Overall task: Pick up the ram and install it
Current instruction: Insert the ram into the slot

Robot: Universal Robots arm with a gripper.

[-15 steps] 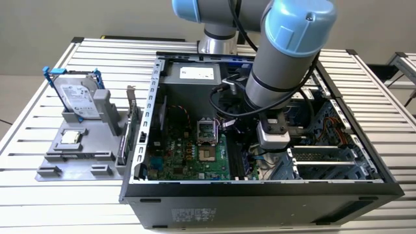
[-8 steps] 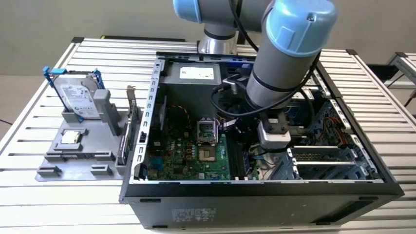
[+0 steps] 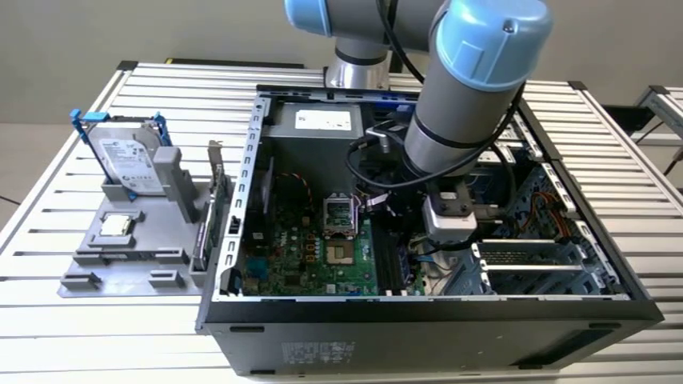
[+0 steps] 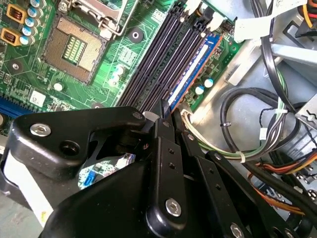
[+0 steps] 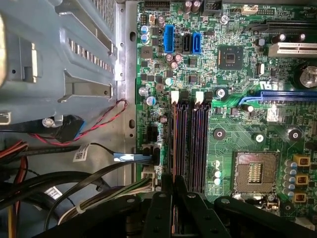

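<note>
The ram (image 4: 194, 69), a thin stick with a blue-labelled face, stands on edge in the outermost black memory slot of the green motherboard (image 4: 124, 59), on the side toward the cables. In the first wrist view the ram (image 5: 173, 144) shows edge-on along that slot. My gripper (image 4: 169, 111) sits at about the middle of the stick, its black fingers (image 4: 163, 148) drawn close together on either side of the ram's top edge. The same grip appears in the first wrist view, with the gripper (image 5: 174, 182) straddling the stick. In the exterior view the gripper (image 3: 443, 244) reaches down inside the open computer case (image 3: 427, 308).
Empty memory slots (image 5: 198, 144) lie beside the ram, with the CPU socket (image 5: 255, 173) past them. Cable bundles (image 4: 247, 129) and a metal drive cage (image 5: 74, 49) crowd the other side. Outside the case, a grey fixture (image 3: 117, 264) holds a hard drive with blue rails (image 3: 128, 160) and a card (image 3: 219, 208).
</note>
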